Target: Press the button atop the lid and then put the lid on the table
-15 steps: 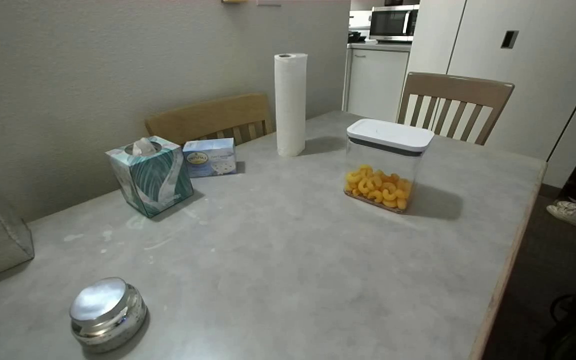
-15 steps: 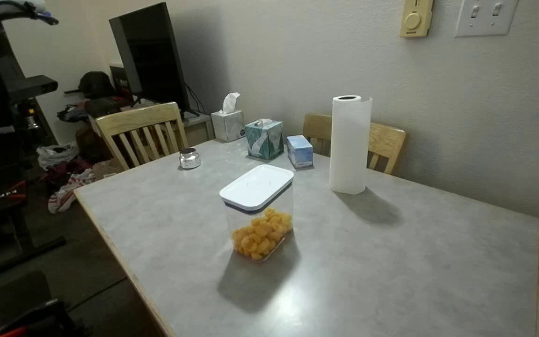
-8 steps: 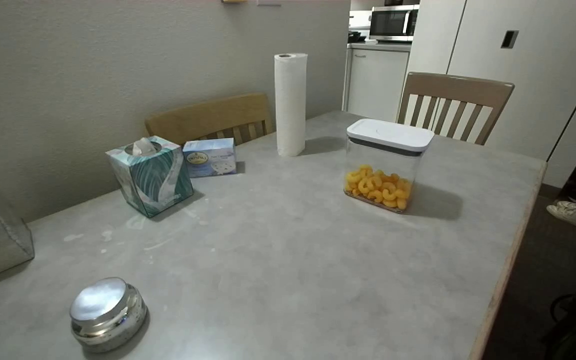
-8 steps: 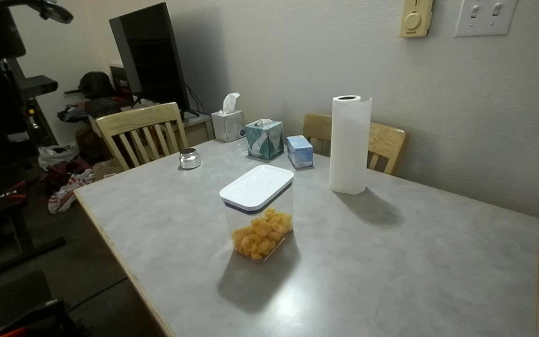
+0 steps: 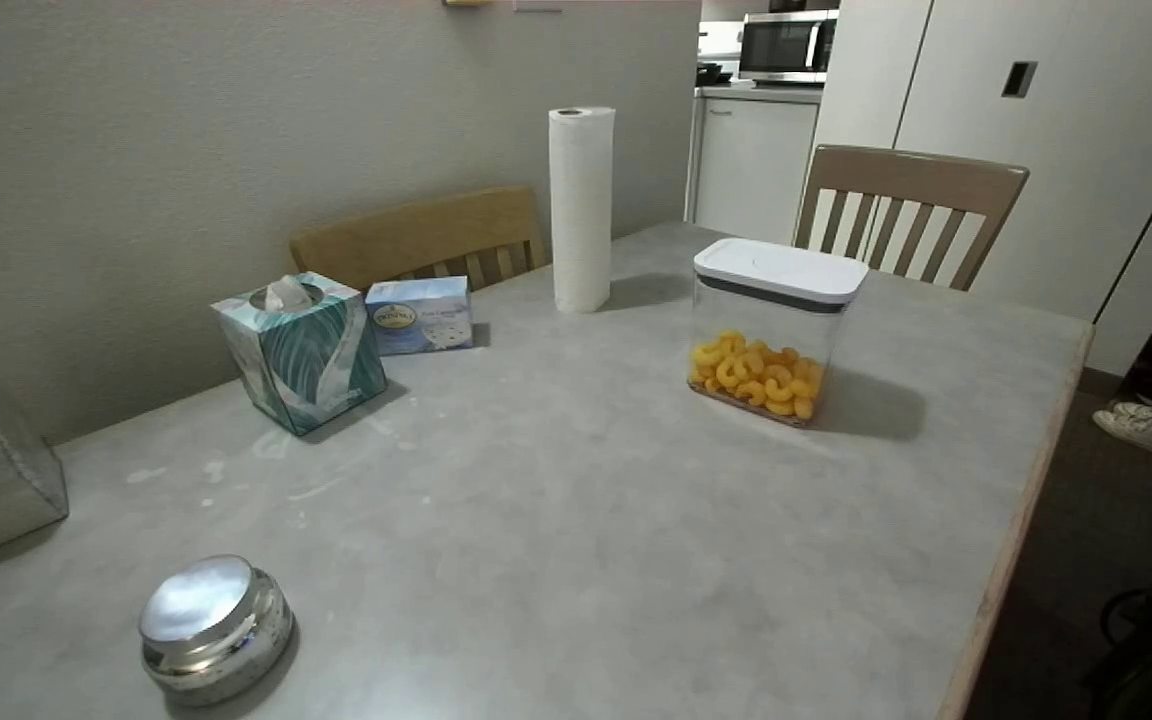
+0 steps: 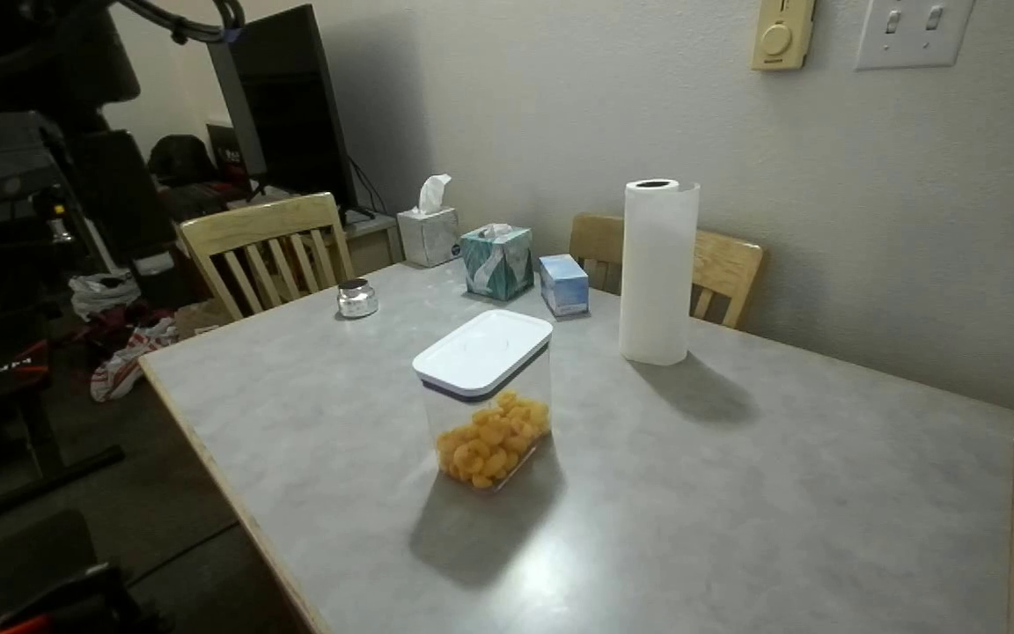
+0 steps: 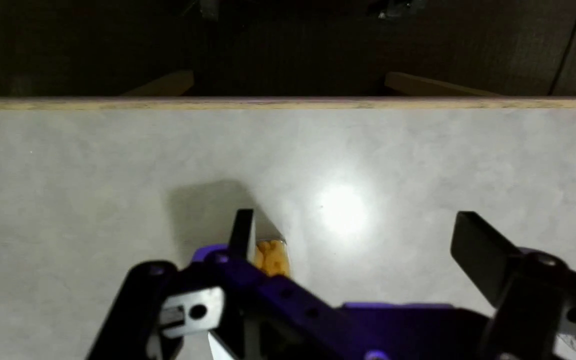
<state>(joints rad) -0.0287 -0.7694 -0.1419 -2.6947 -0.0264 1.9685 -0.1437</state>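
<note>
- Covering the clear container (image 5: pixel 786 325), the white lid (image 5: pixel 781 268) is lying flat on top, as both exterior views are showing.
- The button (image 6: pixel 485 350) is showing only faintly at the middle of the lid.
- Yellow curled pieces (image 5: pixel 758 375) are lying in the lower part of the container, which is standing upright on the grey table (image 5: pixel 576 540).
- The gripper (image 7: pixel 355 220) is hanging over the table, its fingers (image 7: pixel 242 234) standing wide apart, with a bright glare (image 7: pixel 343 210) showing between them; the view is leaving its height unclear.
- One finger is hiding part of the container in the wrist view.
- A roll of paper towels (image 5: pixel 581 210) is standing upright near the container, apart from it.
- A teal tissue box (image 5: pixel 321 360) is sitting between a blue box (image 5: pixel 423 315), just beside it, and a grey tissue box (image 6: pixel 429 238).
- A round metal jar (image 5: pixel 216 630) is resting well apart from the container.
- Wooden chairs (image 6: pixel 260 222) are standing at the table's edges.
</note>
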